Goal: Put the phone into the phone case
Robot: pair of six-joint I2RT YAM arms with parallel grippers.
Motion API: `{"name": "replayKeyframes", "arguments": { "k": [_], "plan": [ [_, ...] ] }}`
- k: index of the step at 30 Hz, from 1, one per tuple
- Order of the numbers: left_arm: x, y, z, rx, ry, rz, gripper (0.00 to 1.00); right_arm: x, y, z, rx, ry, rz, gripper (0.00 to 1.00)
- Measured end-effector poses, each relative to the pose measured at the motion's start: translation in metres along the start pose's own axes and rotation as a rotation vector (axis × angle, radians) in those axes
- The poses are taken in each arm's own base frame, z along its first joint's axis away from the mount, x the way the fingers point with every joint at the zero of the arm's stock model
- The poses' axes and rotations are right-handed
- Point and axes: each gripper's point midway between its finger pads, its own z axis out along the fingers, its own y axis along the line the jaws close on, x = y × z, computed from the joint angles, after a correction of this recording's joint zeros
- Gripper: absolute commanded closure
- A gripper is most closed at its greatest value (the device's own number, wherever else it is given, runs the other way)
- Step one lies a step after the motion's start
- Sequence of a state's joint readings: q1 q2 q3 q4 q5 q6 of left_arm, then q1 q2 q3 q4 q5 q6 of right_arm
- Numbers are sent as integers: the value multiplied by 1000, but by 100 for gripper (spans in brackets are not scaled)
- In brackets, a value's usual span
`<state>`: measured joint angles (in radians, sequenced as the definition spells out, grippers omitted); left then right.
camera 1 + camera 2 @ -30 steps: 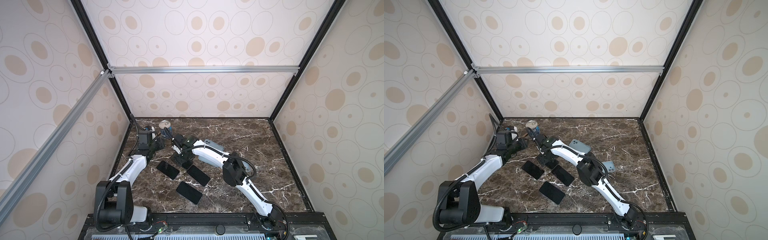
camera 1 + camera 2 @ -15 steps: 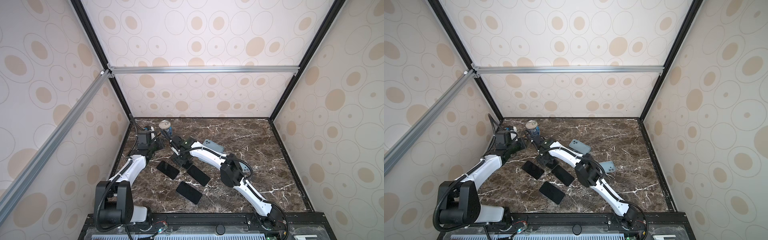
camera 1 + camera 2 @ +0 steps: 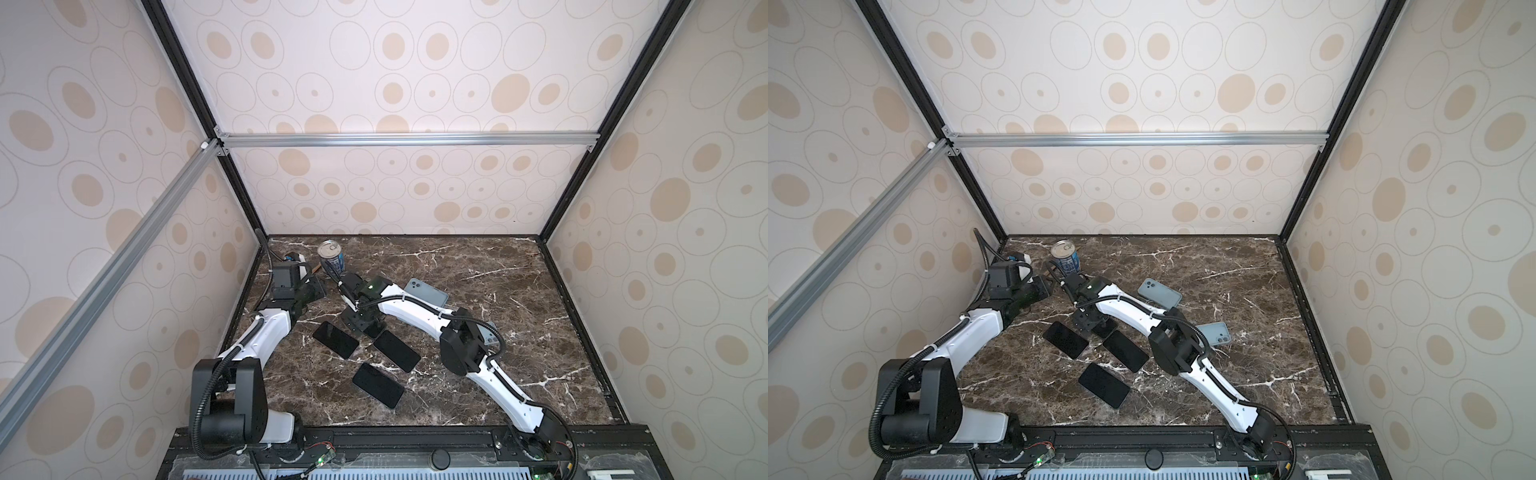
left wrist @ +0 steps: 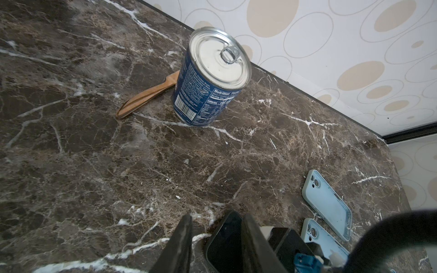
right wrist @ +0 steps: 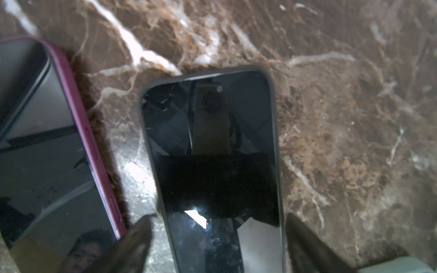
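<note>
At the far left, the left gripper (image 4: pixel 216 227) hovers over the marble table (image 3: pixel 478 270). Its fingers (image 4: pixel 182 243) stand partway apart, and a dark phone end shows between them against one finger; I cannot tell whether it is gripped. Just beyond stands a blue can (image 4: pixel 210 78) with a wooden handle (image 4: pixel 146 97) lying beside it. Toward the middle, the right gripper (image 5: pixel 217 218) reaches across and spreads wide astride the phone (image 5: pixel 210 141), which lies flat, screen up, with a finger off each long edge and nothing held. A purple-rimmed phone (image 5: pixel 42 141) lies just beside it. Further right, three pale blue cases (image 3: pixel 428 292) (image 3: pixel 486 332) rest on the marble, the nearer two partly under the arm. The phone looks like a stiff, thin slab with some weight and slick, breakable glass, so it is probably best pinched across its long edges near the middle, low against the table. The case rim likely flexes and will need pressing corner by corner.
</note>
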<state>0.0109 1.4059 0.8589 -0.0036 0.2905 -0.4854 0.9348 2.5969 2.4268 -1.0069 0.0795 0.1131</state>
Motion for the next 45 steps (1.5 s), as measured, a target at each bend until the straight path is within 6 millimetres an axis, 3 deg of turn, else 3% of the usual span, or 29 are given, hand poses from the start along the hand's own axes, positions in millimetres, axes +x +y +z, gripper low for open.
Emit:
{"name": "replayKeyframes", "arguments": {
  "k": [8, 14, 21, 30, 39, 45],
  "plan": [
    [2, 1, 2, 0, 8, -2, 65, 3, -3, 3, 15, 8, -13, 3],
    [3, 1, 3, 3, 12, -3, 65, 5, 2, 7, -46, 20, 20, 13],
    [2, 3, 3, -1, 9, -5, 65, -5, -14, 9, -93, -9, 103, 24],
    [2, 10, 4, -18, 11, -15, 65, -33, -66, 17, -65, -86, 266, 27],
    [9, 21, 13, -45, 37, -29, 65, -56, -147, 23, -39, -206, 499, 27],
    [9, 22, 13, -48, 38, -29, 65, -76, -162, 27, -59, -302, 552, 24]
  ]
}}
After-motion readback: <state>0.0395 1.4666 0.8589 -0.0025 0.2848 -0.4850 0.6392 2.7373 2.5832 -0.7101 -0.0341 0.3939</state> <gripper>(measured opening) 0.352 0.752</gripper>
